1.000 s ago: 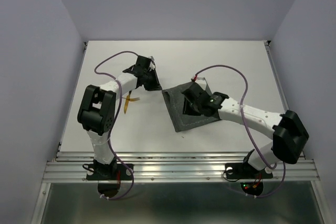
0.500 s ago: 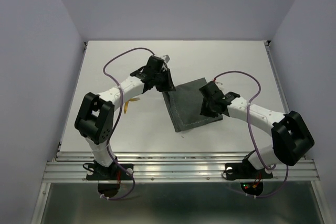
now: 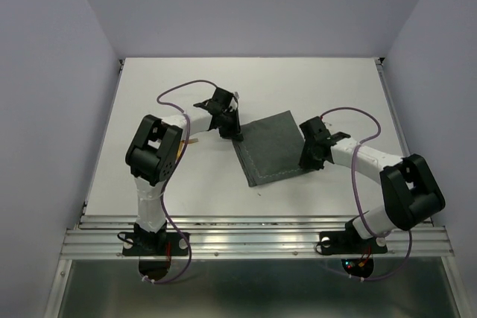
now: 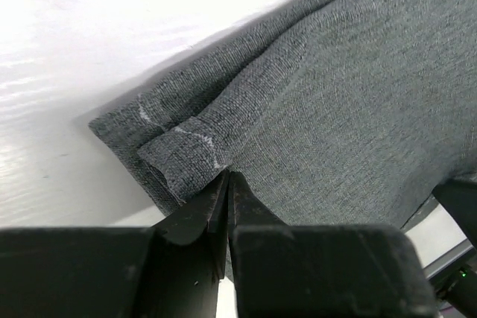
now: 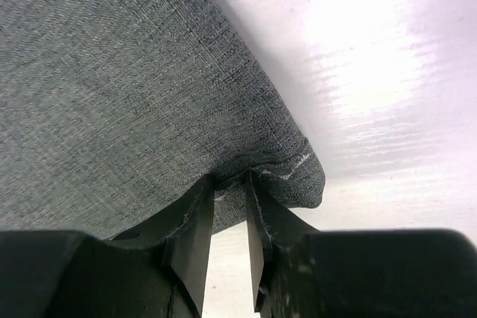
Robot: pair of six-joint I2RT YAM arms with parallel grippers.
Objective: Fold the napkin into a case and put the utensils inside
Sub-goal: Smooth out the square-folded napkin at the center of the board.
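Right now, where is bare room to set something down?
Free: the far strip of table behind the napkin, and the near strip before it. Crowded: left end effector and right end effector at the napkin's side corners; utensils beside the left arm.

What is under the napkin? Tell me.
Around the napkin, white table shows. At the corner pinched by the left gripper, a lower layer of the same cloth lies beneath. Anything under its middle is covered.
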